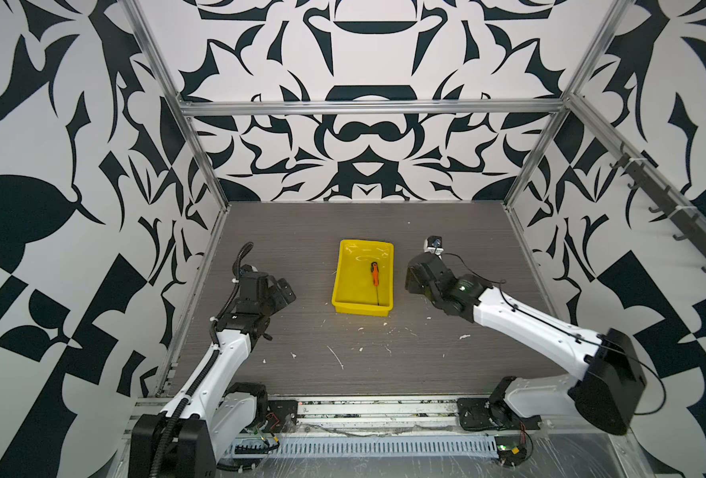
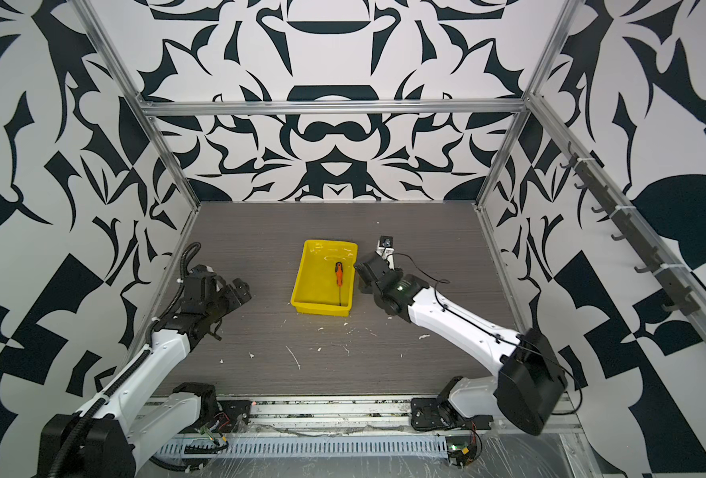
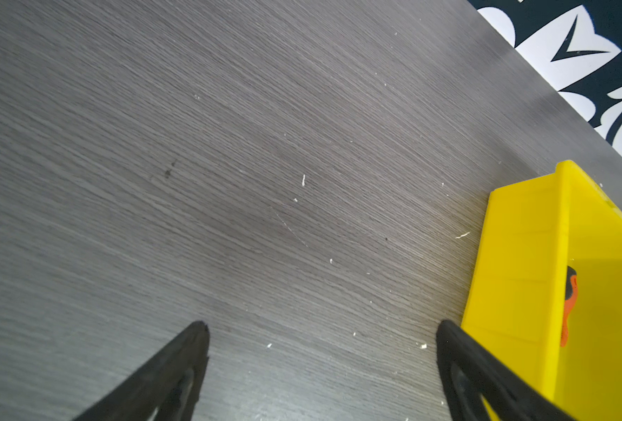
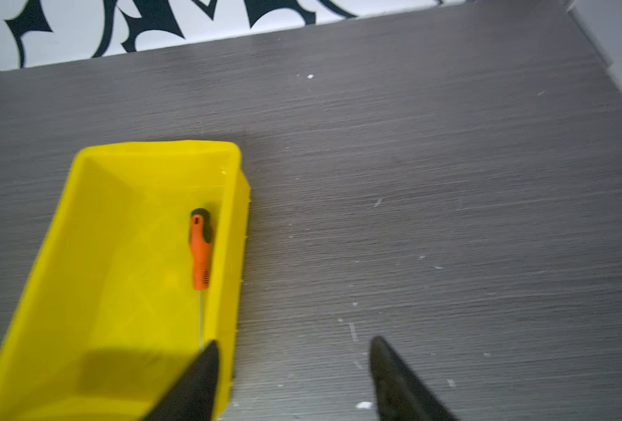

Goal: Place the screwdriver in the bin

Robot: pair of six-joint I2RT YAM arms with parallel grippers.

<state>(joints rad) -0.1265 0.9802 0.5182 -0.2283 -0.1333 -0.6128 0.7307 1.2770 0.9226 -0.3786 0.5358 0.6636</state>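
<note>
Slim orange screwdriver (image 4: 201,251) — glossy yellow bin (image 4: 156,147)

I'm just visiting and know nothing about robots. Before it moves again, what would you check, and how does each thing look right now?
1. Is the screwdriver inside the bin: ok, it lies flat on the floor beside one long wall.
2. Is the right gripper empty: ok, jaws apart, nothing between them.
3. Is the right gripper clear of the bin's rim: cannot tell, one finger overlaps a bin corner in the wrist view.
4. Is the left gripper out of the way: ok, open, empty, over bare table beside the bin.
5. Is the bin upright on the table: ok.
</note>
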